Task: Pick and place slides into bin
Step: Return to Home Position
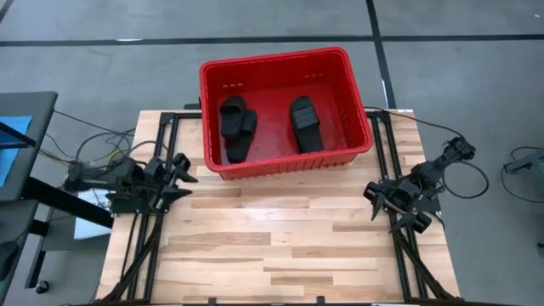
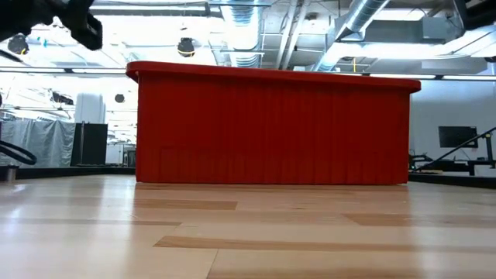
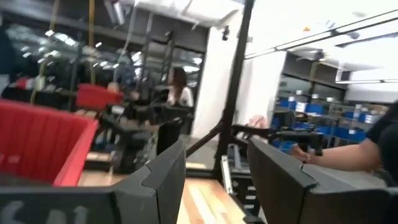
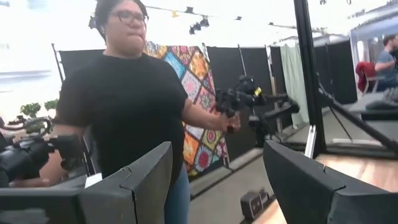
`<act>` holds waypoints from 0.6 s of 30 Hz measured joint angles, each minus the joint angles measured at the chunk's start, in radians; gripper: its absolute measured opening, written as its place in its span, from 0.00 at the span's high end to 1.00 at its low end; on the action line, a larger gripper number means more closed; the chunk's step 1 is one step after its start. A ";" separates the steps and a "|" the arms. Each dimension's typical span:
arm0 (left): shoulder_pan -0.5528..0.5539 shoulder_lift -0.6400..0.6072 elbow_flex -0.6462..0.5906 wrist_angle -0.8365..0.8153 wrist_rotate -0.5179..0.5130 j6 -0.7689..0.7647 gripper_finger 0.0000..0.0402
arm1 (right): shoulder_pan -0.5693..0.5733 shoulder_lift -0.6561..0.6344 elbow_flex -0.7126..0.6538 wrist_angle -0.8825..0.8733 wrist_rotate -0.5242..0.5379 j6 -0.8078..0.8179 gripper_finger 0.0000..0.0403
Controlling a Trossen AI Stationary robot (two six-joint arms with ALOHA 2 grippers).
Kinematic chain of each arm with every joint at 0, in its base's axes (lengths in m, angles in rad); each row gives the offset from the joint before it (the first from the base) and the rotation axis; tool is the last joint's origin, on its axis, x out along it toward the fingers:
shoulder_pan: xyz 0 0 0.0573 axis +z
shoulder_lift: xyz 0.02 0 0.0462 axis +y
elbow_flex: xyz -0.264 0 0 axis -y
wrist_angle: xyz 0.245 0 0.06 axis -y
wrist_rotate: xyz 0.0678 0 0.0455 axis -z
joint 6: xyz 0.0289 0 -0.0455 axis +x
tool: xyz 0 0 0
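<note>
2 grippers hover over the table (image 1: 280,246). The left gripper (image 1: 182,176), fingers apart and empty, is near the bin's (image 1: 276,61) front-left corner. Inside the bin lie the slides (image 1: 235,127): a pile left, 1 right. The right gripper (image 1: 380,197), likewise open and empty, is front-right.

The bin (image 1: 293,163) is bright red all over, its near wall faintly lined with vertical ribs, and the slides (image 1: 306,125) inside it are plain matte black. The worktop (image 1: 280,246) is pale wood, a patchwork of blond and honey-brown staves. The left arm (image 1: 127,180) and right arm (image 1: 425,183) are black. The floor (image 1: 476,51) is grey, crossed by dark lines. Beyond, a person (image 4: 124,106) wears a black shirt before a many-coloured patchwork quilt (image 4: 199,74).
</note>
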 joint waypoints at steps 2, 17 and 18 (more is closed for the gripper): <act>-0.104 0.015 -0.017 -0.010 -0.131 0.016 0.59 | 0.000 0.000 0.000 -0.024 0.000 0.000 0.39; -0.557 0.026 -0.139 0.020 -0.682 0.073 0.59 | 0.001 0.000 0.000 -0.140 0.000 0.035 0.39; -0.564 0.026 -0.140 -0.005 -0.697 0.050 0.59 | 0.001 0.000 0.000 -0.147 0.000 0.026 0.39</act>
